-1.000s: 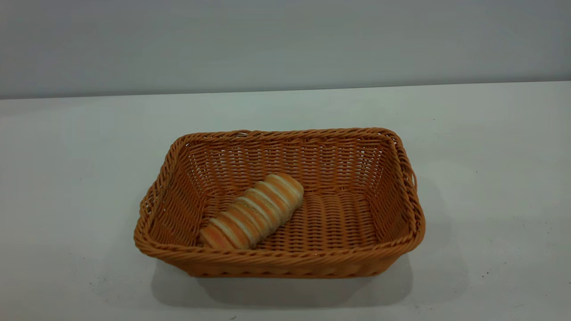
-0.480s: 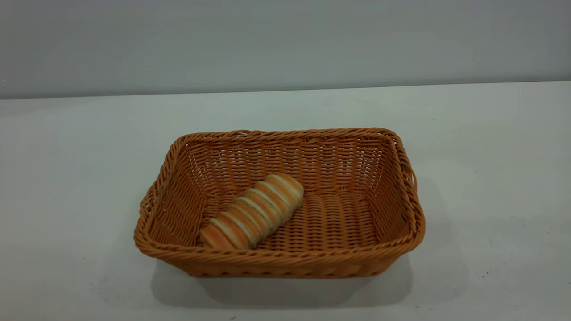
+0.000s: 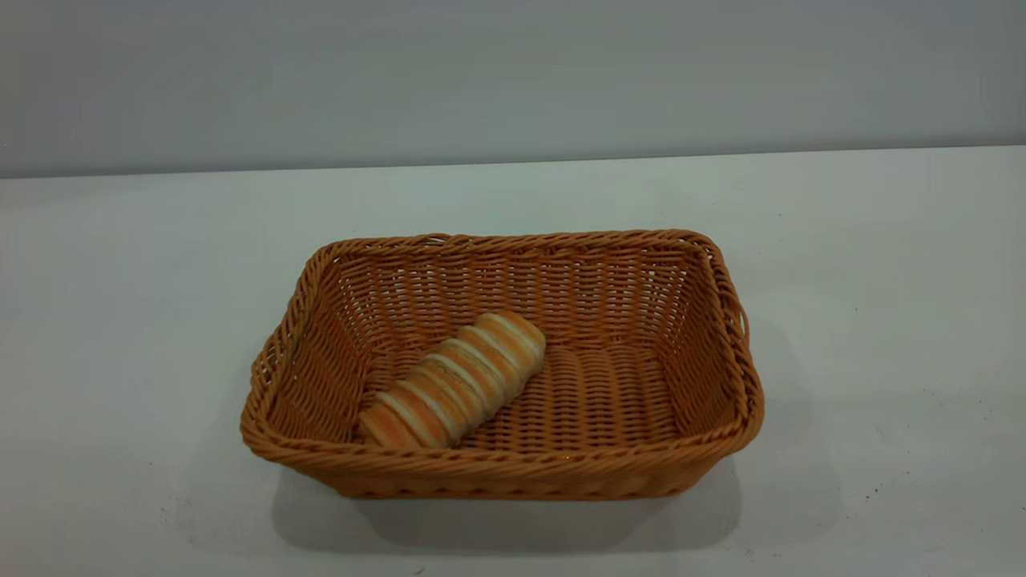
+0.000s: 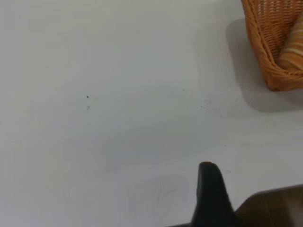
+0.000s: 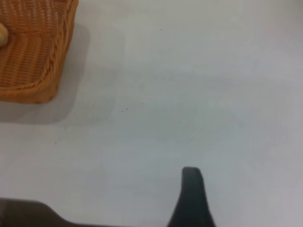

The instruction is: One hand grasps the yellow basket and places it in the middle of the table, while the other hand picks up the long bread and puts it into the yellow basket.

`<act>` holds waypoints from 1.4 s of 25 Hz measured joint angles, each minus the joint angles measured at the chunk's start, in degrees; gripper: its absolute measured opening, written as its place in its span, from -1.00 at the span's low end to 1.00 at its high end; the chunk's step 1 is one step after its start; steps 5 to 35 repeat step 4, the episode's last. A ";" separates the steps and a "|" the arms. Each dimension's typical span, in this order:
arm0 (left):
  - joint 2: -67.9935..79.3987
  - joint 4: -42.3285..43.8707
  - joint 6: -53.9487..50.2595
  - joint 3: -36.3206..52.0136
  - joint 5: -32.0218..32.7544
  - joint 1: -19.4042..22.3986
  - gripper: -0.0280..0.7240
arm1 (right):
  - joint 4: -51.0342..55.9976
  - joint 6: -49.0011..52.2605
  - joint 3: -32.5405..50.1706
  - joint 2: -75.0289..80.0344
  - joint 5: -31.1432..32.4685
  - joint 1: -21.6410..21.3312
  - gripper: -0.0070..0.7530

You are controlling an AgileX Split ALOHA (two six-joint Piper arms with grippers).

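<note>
Bread [image 3: 454, 381] lies slanted inside the basket [image 3: 513, 473], on its woven floor, toward the left side. One end sits near the front wall. The basket stands in the middle of the white surface [image 3: 882, 320]. The left pincer [image 4: 210, 196] and the right pincer [image 5: 191, 198] hang over bare surface, well apart from the basket. Only one dark finger of each shows, so I cannot tell if they are apart or together.

We count one yellow basket [image 3: 513, 473] on one table [image 3: 882, 320], and one long bread [image 3: 455, 381] lying inside it, toward seven o'clock of its floor. Each wrist view shows one black finger: left [image 4: 211, 198], right [image 5: 191, 201].
</note>
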 joint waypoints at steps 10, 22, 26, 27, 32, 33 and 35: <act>0.00 0.00 0.00 0.00 0.00 0.00 0.49 | 0.00 0.00 0.00 0.00 0.00 0.00 0.56; 0.00 0.00 0.00 0.00 0.00 0.00 0.49 | 0.00 0.00 0.00 0.00 0.00 0.00 0.56; 0.00 0.00 0.00 0.00 0.00 0.00 0.49 | 0.00 0.00 0.00 0.00 0.00 0.00 0.56; 0.00 0.00 0.00 0.00 0.00 0.00 0.49 | 0.00 0.00 0.00 0.00 0.00 0.00 0.56; 0.00 0.00 0.00 0.00 0.00 0.00 0.49 | 0.00 0.00 0.00 0.00 0.00 0.00 0.56; 0.00 0.00 0.00 0.00 0.00 0.00 0.49 | 0.00 0.00 0.00 0.00 0.00 0.00 0.56; 0.00 0.00 0.00 0.00 0.00 0.00 0.49 | 0.00 0.00 0.00 0.00 0.00 0.00 0.56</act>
